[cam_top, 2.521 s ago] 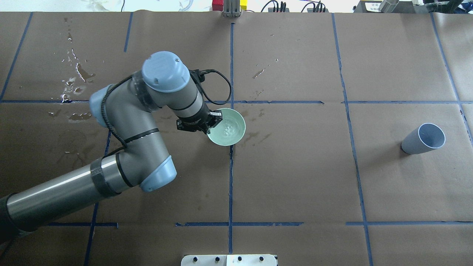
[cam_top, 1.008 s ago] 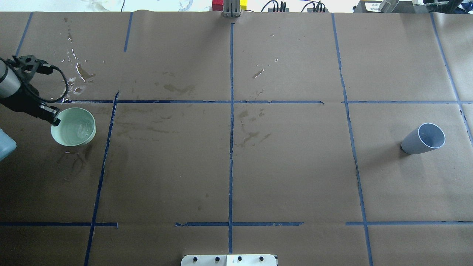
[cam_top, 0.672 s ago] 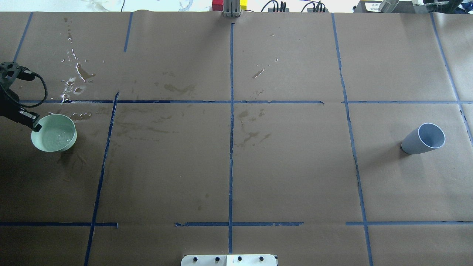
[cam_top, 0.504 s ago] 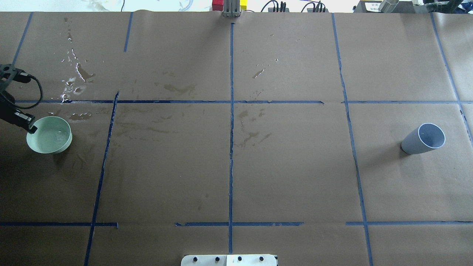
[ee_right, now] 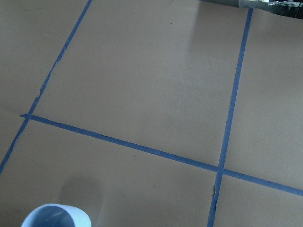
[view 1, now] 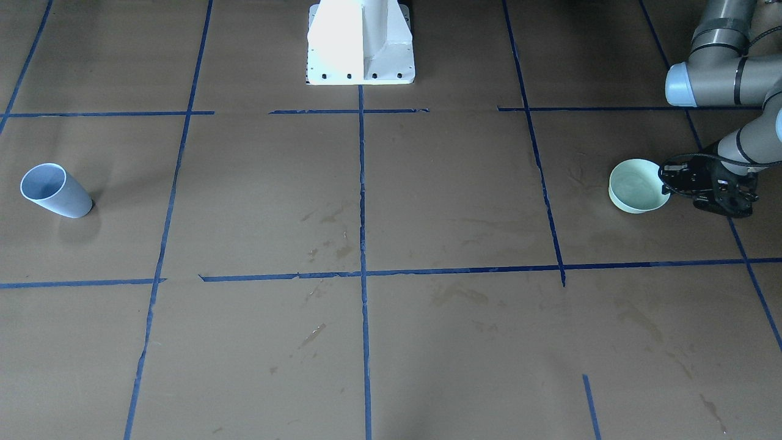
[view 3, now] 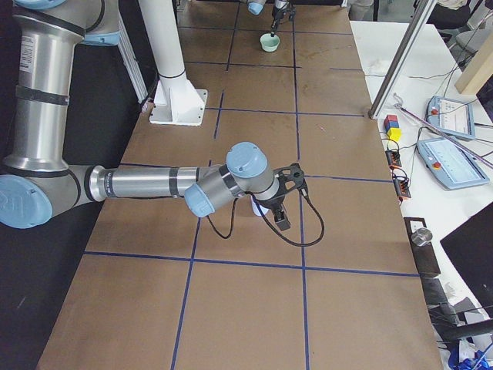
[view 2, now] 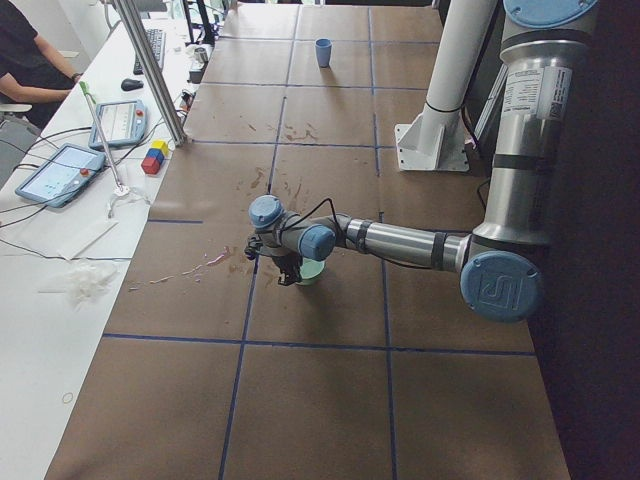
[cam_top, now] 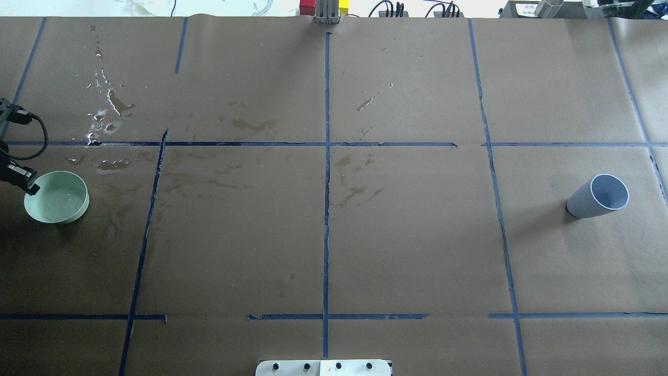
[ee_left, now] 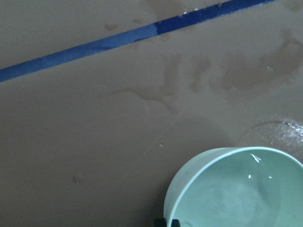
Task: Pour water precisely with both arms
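Front view: left hand (view 1: 667, 183) pinches the bowl (view 1: 635, 185) by its rim at the picture's right end. The cup (view 1: 52, 190) stands well apart at the opp. end, w/ nothing near it. Overhead: same layout, plus shiny wet patches (cam_top: 107, 112) beyond the bowl that the front view misses. Can't tell if the bowl rests on the paper or hangs just above it. Left side view: left arm (view 2: 400, 240) stretched low, bowl mostly hidden behind the wrist. Right side view: the only one w/ the right hand (view 3: 276, 212), high & near the cup. Released or clenched, can't tell, and front & overhead show no arm there at all. Left wrist cam: water (ee_left: 236, 198) in the bowl, seen close, rim pinch at the bottom edge. Right wrist cam: cup's rim in the lower-left corner, no hand visible. Risks, my read: a one-sided rim pinch w/ water inside means any tilt or jerk slops it. The long carry away from the cup adds slosh, damp paper may let the bowl slide, & a right hand lowered there could tip the tall cup.
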You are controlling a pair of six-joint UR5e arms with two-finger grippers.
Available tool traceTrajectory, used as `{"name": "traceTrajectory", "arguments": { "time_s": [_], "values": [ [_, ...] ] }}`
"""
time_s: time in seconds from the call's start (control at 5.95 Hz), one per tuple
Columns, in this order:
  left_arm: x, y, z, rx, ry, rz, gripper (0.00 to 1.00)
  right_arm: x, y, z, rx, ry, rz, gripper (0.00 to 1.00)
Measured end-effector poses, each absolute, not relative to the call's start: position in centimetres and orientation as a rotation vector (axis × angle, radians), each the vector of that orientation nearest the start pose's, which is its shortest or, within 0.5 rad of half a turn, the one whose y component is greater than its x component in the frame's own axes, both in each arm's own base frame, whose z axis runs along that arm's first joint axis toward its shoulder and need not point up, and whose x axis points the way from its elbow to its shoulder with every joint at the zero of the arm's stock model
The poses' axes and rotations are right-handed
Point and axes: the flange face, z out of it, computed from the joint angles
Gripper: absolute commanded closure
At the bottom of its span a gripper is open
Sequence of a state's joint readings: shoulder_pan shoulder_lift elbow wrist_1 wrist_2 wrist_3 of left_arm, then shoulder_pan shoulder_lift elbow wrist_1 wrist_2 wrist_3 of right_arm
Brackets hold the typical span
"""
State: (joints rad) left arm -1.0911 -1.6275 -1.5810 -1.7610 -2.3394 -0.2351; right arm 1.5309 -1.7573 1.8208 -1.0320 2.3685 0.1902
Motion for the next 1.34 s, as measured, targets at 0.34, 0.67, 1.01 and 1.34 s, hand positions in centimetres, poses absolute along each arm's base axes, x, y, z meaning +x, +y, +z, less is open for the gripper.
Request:
{"name": "traceTrajectory", "arguments": {
  "time_s": [0.34,0.67,1.01,1.34],
  "values": [
    [17.7,-50.3,61.1,-0.041,0.803,0.307,0.0,4.4,-43.7,55.6,0.475,-0.832,-0.103,0.0],
    [12.3,-51.8,60.2,0.001,0.836,0.211,0.0,3.7,-43.7,56.0,0.434,-0.839,-0.107,0.0],
    [4.7,-53.0,58.1,0.089,0.852,0.088,0.0,3.1,-43.6,57.6,0.343,-0.83,-0.14,0.0],
    [-0.9,-51.4,59.3,0.139,0.841,0.053,0.0,1.9,-43.5,60.0,0.208,-0.803,-0.266,0.0]
  ]
}}
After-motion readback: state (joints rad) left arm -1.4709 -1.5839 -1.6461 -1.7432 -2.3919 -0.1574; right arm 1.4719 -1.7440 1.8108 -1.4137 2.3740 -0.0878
